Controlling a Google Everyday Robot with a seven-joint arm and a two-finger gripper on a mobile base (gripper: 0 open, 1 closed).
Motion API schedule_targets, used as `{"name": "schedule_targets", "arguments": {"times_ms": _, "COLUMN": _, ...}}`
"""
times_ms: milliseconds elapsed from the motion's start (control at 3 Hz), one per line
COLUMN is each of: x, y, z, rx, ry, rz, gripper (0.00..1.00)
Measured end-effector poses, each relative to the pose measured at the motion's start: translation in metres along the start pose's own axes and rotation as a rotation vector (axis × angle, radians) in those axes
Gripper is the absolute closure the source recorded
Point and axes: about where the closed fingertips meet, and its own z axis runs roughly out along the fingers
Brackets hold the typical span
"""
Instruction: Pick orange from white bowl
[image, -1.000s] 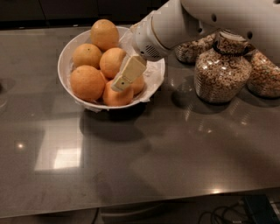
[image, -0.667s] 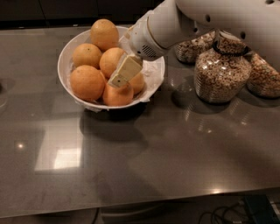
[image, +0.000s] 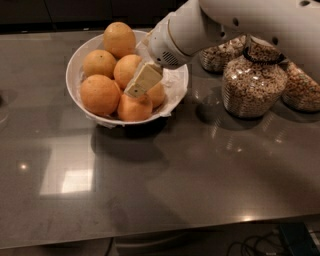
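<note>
- The gripper (image: 141, 84) reaches down from the white arm (image: 210, 25) into the white bowl (image: 75, 75). Its cream-coloured tip is low among the fruit on the bowl's right side.
- The gripper is spread open, with one flat cream face of it showing plainly.
- That face lies across the orange (image: 158, 95), which sits against the bowl's right wall and is partly hidden behind it.
- The visible part of the orange is round and yellow-orange, with a dull dimpled skin.
- Five other fruits (image: 119, 39) of similar colour fill the bowl around it. The front-left one (image: 100, 94) looks bigger and deeper orange.
- Crinkled white paper (image: 175, 80) lines the bowl and shows along its right rim.
- The bowl stands on the dark glossy worktop (image: 175, 190) near the far edge, left of the middle.
- Glass jars (image: 254, 82) of grain stand toward the far right corner, apart from the bowl.
</note>
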Motion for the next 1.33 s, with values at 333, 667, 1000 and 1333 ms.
{"name": "schedule_targets", "arguments": {"times_ms": 333, "x": -0.0012, "y": -0.0025, "z": 0.0011, "rx": 0.004, "ry": -0.006, "rz": -0.001, "gripper": 0.34}}
{"name": "schedule_targets", "arguments": {"times_ms": 667, "x": -0.0048, "y": -0.0049, "z": 0.0019, "rx": 0.008, "ry": -0.019, "rz": -0.004, "gripper": 0.41}}
{"name": "schedule_targets", "arguments": {"times_ms": 1000, "x": -0.0053, "y": -0.0054, "z": 0.0027, "rx": 0.011, "ry": -0.026, "rz": 0.001, "gripper": 0.39}}
{"name": "schedule_targets", "arguments": {"times_ms": 1333, "x": -0.0066, "y": -0.0048, "z": 0.0045, "rx": 0.008, "ry": -0.034, "rz": 0.003, "gripper": 0.36}}
